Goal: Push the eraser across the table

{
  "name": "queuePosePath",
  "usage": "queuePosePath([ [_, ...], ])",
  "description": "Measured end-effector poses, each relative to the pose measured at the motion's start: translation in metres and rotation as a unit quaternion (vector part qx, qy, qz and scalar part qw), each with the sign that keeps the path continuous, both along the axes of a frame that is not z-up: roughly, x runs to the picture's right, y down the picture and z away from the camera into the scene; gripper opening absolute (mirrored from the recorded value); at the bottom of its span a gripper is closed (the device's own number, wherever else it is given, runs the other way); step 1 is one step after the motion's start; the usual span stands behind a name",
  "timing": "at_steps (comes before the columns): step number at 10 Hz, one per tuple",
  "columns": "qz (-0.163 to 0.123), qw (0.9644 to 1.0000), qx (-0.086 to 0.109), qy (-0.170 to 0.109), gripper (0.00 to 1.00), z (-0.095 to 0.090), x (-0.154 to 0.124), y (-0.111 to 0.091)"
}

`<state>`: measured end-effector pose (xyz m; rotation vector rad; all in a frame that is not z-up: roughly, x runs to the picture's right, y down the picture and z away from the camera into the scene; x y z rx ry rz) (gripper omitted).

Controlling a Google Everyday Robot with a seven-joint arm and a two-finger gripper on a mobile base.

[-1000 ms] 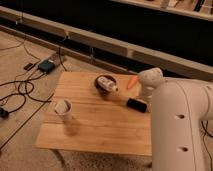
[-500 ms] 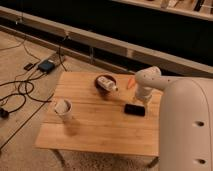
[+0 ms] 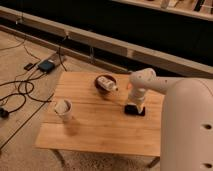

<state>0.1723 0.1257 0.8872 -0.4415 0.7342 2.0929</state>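
Since the job is a push, the gripper is standing right over the eraser near the table's edge, likely for contact. It is partly open, not clamped.

Light wooden table mid-frame, plank seams visible. White arm reaches in from right. Gripper points down over table's right side, directly above black eraser, apparently not touching it. Dark bowl near far edge, small bottle lying in it. 1 white cup upright at left. Cables and dark box on floor, left.
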Motion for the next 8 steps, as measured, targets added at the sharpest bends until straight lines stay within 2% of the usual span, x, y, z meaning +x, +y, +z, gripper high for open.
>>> queuePosePath([
  [3,0.006,0.9999,0.009,0.008,0.65,0.000,0.012,-0.010],
  [5,0.022,0.9988,0.016,0.040,0.65,0.007,0.043,-0.018],
  [8,0.036,0.9970,0.021,0.065,0.65,0.015,0.071,-0.023],
])
